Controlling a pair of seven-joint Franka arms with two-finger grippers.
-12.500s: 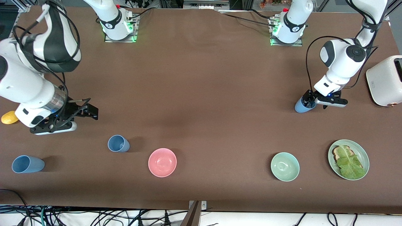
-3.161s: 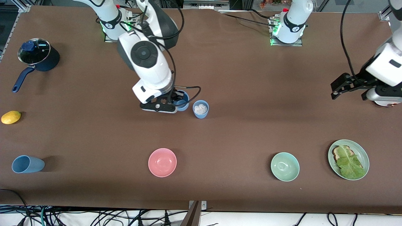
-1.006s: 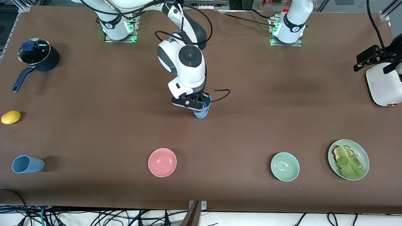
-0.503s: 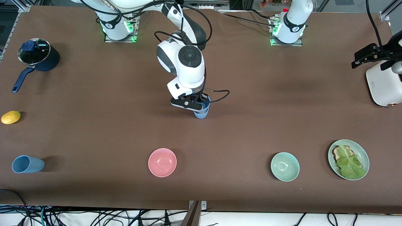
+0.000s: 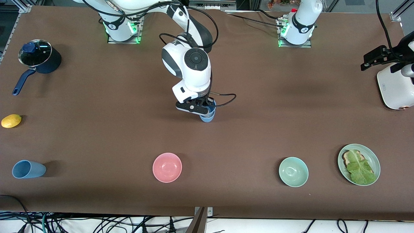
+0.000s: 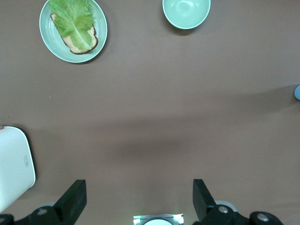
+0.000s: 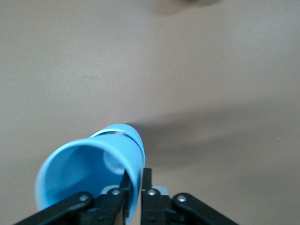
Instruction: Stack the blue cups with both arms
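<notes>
The right tool (image 5: 207,109) sat at mid-worktop, its fingers pinching the rim wall of a blue cup (image 7: 93,164) that was nested in a second cup (image 5: 207,117) standing there. The jaws looked barely parted, the wall between them. To do the release well, I judged the fingers should spread fully and lift straight up, so the rim was not dragged and the stack stayed upright.

The left tool (image 6: 138,201) waited with fingers wide apart and empty, over the toaster (image 5: 396,84) at the left arm's edge.

Count: three blue cups, the third (image 5: 27,169) upright near the front corner at the right arm's end; two bowls, one plate, one saucepan, one lemon, one toaster.
</notes>
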